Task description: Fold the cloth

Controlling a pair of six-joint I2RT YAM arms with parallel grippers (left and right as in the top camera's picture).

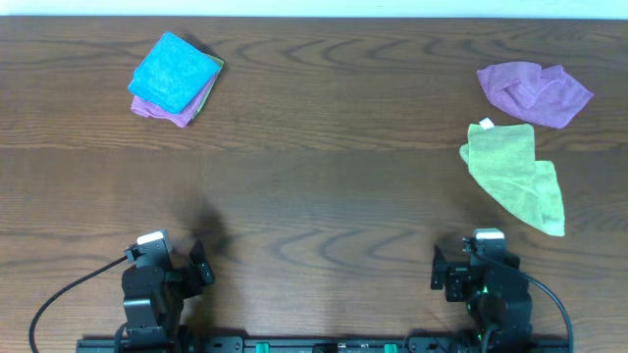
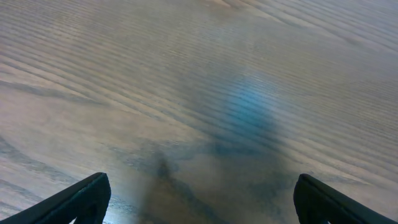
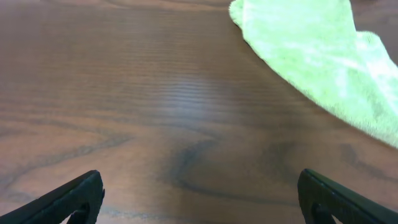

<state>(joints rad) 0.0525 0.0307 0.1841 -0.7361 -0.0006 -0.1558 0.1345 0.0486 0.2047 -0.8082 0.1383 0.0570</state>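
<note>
The left tool (image 2: pixel 199 202) and right tool (image 3: pixel 199 200) both stand spread and empty. The green cloth (image 1: pixel 515 176) lies rumpled on the surface (image 1: pixel 324 147) beyond the right one, its long axis slanting far-left to near-right.

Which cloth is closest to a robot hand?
The light green cloth, lying just beyond the right gripper; the purple cloth and blue-topped stack sit farther away.

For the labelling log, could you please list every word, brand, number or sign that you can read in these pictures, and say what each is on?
No text can be read in any view.
The white tag on the green cloth: too small to read.
The white patch on the left arm and a like one on the right arm: too small to tell whether they carry print.
</note>
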